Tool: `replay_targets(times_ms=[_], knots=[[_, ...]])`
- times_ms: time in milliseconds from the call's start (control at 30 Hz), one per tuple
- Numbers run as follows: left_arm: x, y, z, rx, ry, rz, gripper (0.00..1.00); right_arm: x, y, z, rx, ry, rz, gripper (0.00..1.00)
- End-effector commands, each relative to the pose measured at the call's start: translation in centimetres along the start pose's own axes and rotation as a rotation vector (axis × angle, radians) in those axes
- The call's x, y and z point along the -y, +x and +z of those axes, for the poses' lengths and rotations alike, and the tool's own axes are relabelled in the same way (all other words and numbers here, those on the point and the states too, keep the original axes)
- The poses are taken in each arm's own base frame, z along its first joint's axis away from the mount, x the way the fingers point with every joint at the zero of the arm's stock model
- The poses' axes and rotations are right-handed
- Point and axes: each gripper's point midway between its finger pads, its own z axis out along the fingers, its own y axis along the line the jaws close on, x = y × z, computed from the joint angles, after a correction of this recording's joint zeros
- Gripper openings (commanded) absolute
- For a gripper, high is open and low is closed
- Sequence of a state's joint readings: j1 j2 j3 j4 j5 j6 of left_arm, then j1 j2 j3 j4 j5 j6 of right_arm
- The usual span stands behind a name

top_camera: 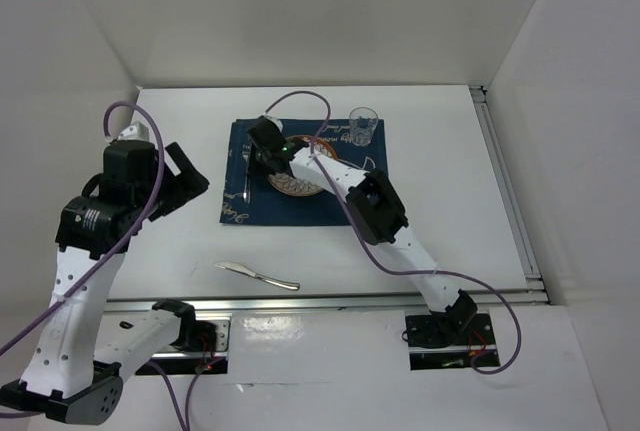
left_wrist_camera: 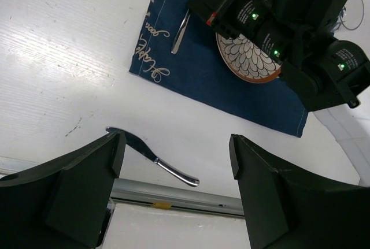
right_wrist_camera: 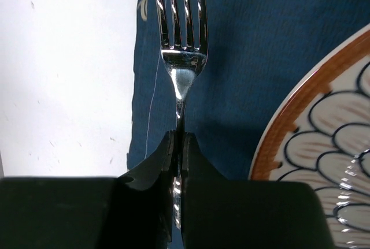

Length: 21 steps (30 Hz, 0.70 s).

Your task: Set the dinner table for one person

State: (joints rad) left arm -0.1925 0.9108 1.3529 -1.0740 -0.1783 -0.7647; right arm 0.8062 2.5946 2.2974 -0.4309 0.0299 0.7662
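Your right fingers (right_wrist_camera: 195,165) are pinched on the fork (right_wrist_camera: 184,41) handle, along the left edge of the navy placemat (right_wrist_camera: 243,58), beside the plate (right_wrist_camera: 329,145). Your left fingers (left_wrist_camera: 87,185) stand wide above the white table (top_camera: 450,211), over its left side.

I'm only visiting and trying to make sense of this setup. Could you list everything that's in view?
table: one, white, under everything
placemat: one, navy blue, middle of the table
plate: one, white with a dark scale pattern and a brown rim, on the placemat
fork: one, silver, on the placemat left of the plate
glass: one, clear, at the placemat's far right corner
knife: one, silver, on the bare table near the front edge, off the placemat
left gripper: one, black, open and holding nothing, above the table's left side
right gripper: one, black, shut on the fork's handle
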Motion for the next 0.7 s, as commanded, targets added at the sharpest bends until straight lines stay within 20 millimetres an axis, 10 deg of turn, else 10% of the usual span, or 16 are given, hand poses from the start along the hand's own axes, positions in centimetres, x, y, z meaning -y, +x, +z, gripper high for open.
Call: replay_targets(times_ms=[0,133,333,667], knots=[[-0.1,-0.3,0.1,0.016,0.001,-0.002,0.90,-1.6,-2.8,-0.2,0.077,-0.065,0.035,0.00],[-0.2,-0.1,0.2,0.009,-0.005,0.000,0.90,-1.7,-2.6,0.2,0.077,-0.078,0.035,0.06],[-0.6,-0.4,0.1,0.035,-0.022,0.007,0.92,-2.6,-2.9,0.1,0.083,-0.119,0.034,0.47],[-0.8,-0.3,0.0,0.028,-0.028,0.009,0.92,-5.0,-5.8,-3.2,0.157,-0.173,0.004,0.48]])
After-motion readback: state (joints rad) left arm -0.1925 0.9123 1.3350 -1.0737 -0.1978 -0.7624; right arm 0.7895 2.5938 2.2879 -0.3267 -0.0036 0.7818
